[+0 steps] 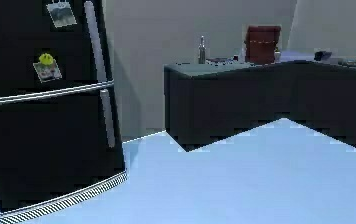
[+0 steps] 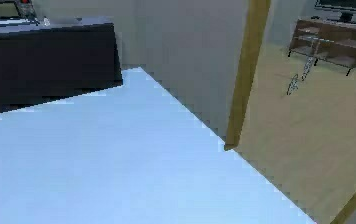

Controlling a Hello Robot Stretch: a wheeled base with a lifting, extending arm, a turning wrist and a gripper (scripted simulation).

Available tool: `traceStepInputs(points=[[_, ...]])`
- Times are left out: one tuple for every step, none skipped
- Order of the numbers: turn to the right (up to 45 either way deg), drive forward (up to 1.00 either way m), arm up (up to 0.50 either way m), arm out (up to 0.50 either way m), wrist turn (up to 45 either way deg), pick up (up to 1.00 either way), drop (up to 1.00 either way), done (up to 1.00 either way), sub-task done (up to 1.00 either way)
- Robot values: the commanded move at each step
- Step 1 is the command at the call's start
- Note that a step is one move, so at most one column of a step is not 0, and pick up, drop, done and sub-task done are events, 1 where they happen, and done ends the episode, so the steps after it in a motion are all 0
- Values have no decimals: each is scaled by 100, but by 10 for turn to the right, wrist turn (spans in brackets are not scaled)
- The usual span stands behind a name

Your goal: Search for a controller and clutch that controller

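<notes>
Here, over a pale blue floor [image 1: 246, 170], the gripper's state and the controller's place cannot be told.
A black fridge [image 1: 46, 110] stands near left in the forward view; far right, a dark counter [image 1: 226, 95] bears a bottle [image 1: 202, 50] and a reddish-brown box [image 1: 262, 43]. In the arm side view a wooden door frame [image 2: 244, 70] at right opens onto a wood floor [image 2: 306, 140] with a low wooden stand [image 2: 331, 40] far off.

A black fridge [image 1: 46, 110] stands at the forward view's left, a dark counter [image 1: 236, 95] bearing a bottle [image 1: 201, 50] lies beyond it, and a wooden doorframe [image 2: 244, 75] rises in the arm side view.
</notes>
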Motion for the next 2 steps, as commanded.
traceStepInputs(points=[[450,0,0,0,0,0,0,0,0],[450,0,0,0,0,0,0,0,0]])
